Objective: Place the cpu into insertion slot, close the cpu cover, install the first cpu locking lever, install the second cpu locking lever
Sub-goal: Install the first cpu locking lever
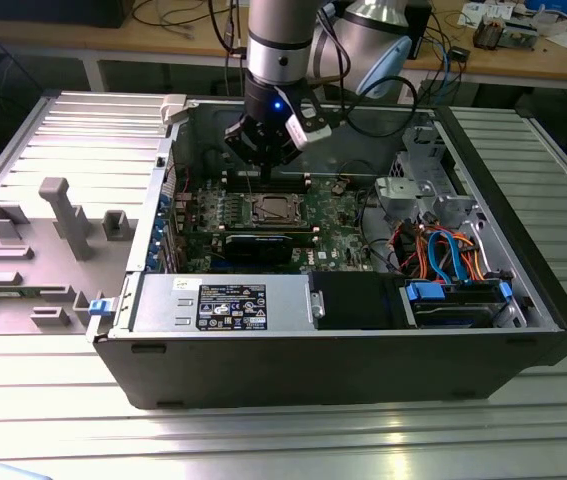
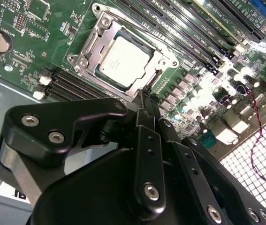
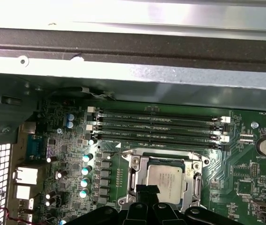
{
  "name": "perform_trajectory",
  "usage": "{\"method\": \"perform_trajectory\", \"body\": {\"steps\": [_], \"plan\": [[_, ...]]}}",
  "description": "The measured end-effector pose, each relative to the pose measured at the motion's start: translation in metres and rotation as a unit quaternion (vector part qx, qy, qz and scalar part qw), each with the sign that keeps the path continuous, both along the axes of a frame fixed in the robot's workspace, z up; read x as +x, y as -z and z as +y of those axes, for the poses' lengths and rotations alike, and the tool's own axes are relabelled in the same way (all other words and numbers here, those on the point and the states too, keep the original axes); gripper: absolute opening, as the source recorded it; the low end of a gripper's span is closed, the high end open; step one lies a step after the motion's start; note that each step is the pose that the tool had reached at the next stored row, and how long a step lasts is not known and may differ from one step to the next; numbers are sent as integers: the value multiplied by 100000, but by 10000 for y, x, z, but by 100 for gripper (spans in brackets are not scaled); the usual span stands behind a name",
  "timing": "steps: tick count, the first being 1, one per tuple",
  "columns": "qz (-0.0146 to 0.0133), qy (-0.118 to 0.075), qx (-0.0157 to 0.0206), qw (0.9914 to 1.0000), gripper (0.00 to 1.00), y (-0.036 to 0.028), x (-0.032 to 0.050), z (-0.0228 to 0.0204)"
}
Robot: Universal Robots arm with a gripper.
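Now hovers over slot [image 2: 79, 61] rim with gripper [image 2: 144, 96] pressed together, just beside cpu [image 2: 123, 61] seated under lowered cover [image 2: 96, 43].

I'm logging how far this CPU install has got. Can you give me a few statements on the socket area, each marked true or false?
1. The cpu lies in the insertion slot. True.
2. The cpu cover stands raised, clear of the chip. False: it lies flat, framing the cpu.
3. The gripper carries the cpu. False: the chip is in the slot, and the gripper's tip is over the slot's edge.
4. Long black memory slots run beside the insertion slot. True.
5. The computer case is closed. False: its side is open, and the green board shows.
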State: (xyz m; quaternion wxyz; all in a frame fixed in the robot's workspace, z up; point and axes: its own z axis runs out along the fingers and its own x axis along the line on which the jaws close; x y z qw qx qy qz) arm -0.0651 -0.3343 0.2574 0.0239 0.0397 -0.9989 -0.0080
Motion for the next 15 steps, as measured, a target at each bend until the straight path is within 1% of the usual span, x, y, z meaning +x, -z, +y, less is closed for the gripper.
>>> {"method": "perform_trajectory", "body": {"steps": [15], "plan": [[0,7,1,100000,11,3,-5,35]]}}
